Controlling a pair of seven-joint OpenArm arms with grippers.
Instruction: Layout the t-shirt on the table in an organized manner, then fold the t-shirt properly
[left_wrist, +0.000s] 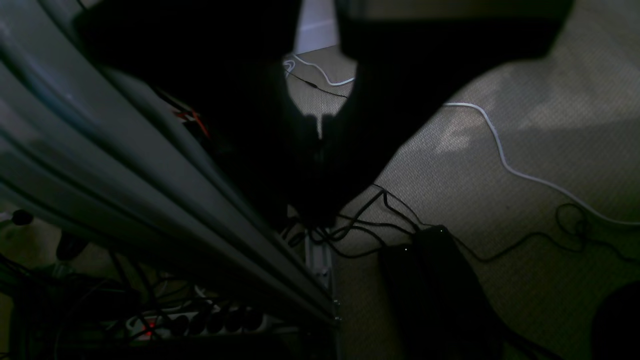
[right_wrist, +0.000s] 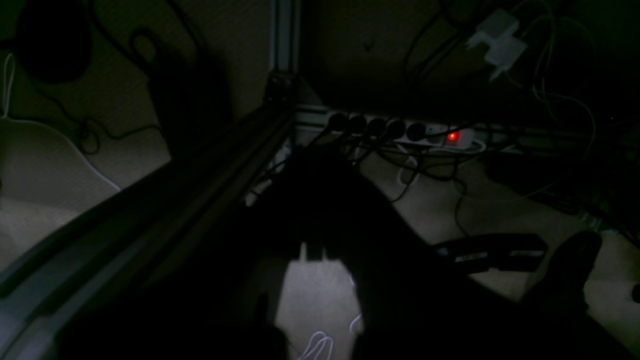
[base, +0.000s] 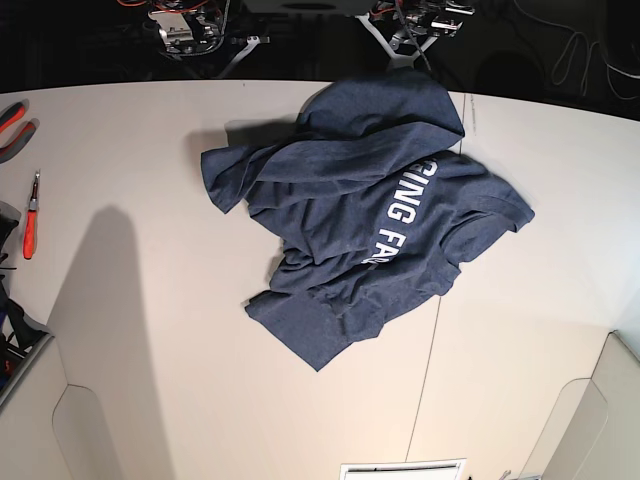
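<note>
Lying crumpled mid-surface, the dark heathered navy cotton t-shirt (base: 365, 225) sits folded over itself across the thin seam of the off-white matte surface (base: 150, 300), white lettering partly hidden. Both arms hang off the far edge; left pincer (left_wrist: 320, 131) and right pincer (right_wrist: 313, 252) are closed, holding nothing. Risk: grabbing doubled layers would drag the bundle rather than spread it.

t-shirt (base: 355, 225) – crumpled, lettering partly showing | table (base: 160, 300) – beneath
</note>
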